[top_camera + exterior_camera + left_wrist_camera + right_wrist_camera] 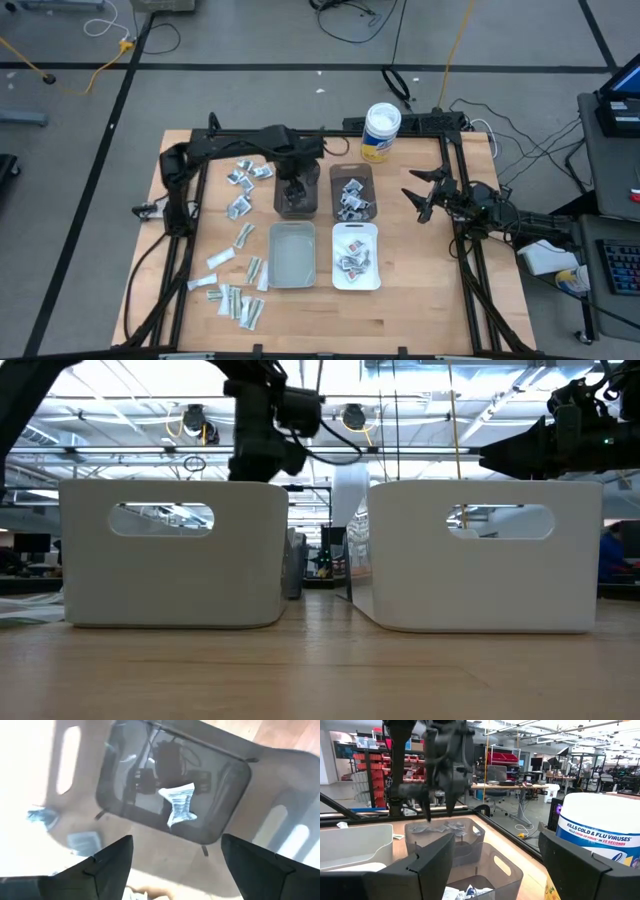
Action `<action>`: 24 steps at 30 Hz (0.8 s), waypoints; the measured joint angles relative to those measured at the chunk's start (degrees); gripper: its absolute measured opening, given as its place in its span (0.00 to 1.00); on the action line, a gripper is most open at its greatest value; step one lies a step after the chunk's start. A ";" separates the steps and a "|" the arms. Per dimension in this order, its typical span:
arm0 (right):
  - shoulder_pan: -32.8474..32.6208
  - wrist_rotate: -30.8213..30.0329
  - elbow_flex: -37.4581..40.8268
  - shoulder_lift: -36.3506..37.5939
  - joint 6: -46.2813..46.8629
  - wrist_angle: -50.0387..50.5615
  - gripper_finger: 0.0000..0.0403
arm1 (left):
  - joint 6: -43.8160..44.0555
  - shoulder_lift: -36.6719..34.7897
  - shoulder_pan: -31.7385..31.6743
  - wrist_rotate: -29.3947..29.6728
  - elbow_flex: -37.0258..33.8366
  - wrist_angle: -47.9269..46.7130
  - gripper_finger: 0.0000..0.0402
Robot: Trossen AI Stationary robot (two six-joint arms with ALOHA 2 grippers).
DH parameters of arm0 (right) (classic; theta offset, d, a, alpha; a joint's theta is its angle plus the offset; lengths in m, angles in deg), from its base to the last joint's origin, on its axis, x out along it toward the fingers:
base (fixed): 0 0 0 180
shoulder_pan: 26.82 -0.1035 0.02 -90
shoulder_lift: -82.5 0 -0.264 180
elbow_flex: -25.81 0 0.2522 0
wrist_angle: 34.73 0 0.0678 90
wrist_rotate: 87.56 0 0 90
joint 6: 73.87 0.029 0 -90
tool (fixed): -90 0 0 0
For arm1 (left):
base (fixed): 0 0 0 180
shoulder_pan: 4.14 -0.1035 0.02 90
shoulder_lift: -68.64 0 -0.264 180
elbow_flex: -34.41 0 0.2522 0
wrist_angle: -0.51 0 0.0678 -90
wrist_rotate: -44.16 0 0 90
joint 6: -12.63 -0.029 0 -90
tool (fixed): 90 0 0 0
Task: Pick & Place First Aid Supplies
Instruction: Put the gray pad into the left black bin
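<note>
The first aid supplies are small silver-white packets. Several lie loose on the left half of the table (241, 206), and others lie in the dark far-right bin (352, 196) and the white near-right bin (354, 256). My left gripper (293, 188) hangs open over the dark far-left bin (281, 205), fingers pointing down. The left wrist view shows one crumpled packet (179, 805) on that bin's glossy floor, below and clear of my left gripper (177, 867). My right gripper (418, 197) waits open at the table's right side, holding nothing.
A grey bin (292, 254) stands in front of the dark far-left bin. A white round tub (381, 131) with a yellow label stands at the far edge. More loose packets lie near the front left (236, 300). Black frame rails run along both table sides.
</note>
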 joint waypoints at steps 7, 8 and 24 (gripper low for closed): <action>0.00 -0.01 -0.01 0.01 0.00 -0.01 0.70 | 1.67 -5.00 -1.03 -0.13 -0.43 -6.53 0.78; 0.00 0.01 0.00 0.00 0.00 -0.01 0.70 | 1.58 -5.46 -1.05 -0.15 -0.84 -6.47 0.78; 0.02 -0.01 0.01 0.00 0.00 0.01 0.70 | 9.85 -20.74 -0.92 -3.94 -25.95 1.09 0.78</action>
